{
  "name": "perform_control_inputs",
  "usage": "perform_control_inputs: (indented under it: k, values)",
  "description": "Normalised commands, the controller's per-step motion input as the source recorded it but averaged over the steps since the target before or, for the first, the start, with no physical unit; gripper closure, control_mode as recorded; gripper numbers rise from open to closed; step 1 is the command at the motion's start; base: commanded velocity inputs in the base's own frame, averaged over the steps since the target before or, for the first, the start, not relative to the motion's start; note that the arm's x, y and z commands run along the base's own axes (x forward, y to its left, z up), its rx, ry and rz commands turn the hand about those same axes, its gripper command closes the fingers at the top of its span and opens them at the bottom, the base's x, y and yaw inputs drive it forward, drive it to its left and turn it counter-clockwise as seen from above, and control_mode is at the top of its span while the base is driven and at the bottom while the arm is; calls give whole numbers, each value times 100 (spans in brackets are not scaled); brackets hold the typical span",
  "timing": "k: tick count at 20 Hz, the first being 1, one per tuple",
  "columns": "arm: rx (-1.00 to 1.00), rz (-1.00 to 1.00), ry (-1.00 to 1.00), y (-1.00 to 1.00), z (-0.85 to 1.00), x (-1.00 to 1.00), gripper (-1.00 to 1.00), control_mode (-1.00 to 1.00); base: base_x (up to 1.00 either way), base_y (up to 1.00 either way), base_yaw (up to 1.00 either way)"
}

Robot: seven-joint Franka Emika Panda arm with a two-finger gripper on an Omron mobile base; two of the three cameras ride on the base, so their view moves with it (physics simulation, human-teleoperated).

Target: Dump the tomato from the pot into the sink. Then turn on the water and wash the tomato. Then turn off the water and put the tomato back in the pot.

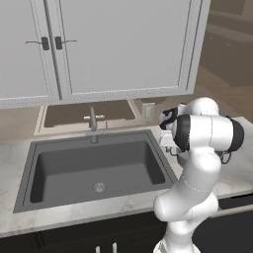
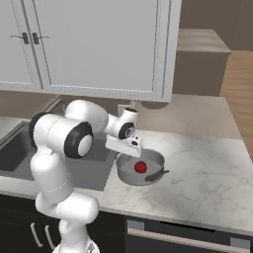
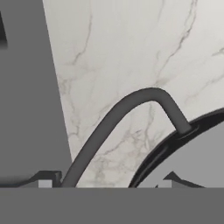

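One tomato [image 2: 141, 167] sits in the pot [image 2: 129, 176] beside the sink [image 1: 29, 170]; gripper [image 3: 105, 181] fingers straddle its handle [image 3: 131, 105], grip uncertain. Next: lift, tip sinkward.

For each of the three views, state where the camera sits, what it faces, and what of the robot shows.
Left base view: behind the arm to its left, facing the dark grey rectangular sink, slim faucet and white cabinets; white arm at lower right.
Right base view: behind to its right, facing the marble counter with the shallow grey metal pot holding the small red tomato; arm at lower left.
Hand view: on the hand, looking down at the pot's loop handle; the gripper at the bottom.
Both base views share sink, cabinets, arm.
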Motion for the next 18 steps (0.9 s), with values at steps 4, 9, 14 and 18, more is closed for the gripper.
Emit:
perform_control_inputs:
  k: [4,9,14,18]
  values:
    - [9,-7,0,0,6,-29,100,-100,0,0,0]
    - [13,-1,-1,14,61,-50,100,-100,0,0,0]
    - [10,0,0,41,82,-47,100,-100,0,0,0]
    - [6,0,2,65,75,-28,100,-100,0,0,0]
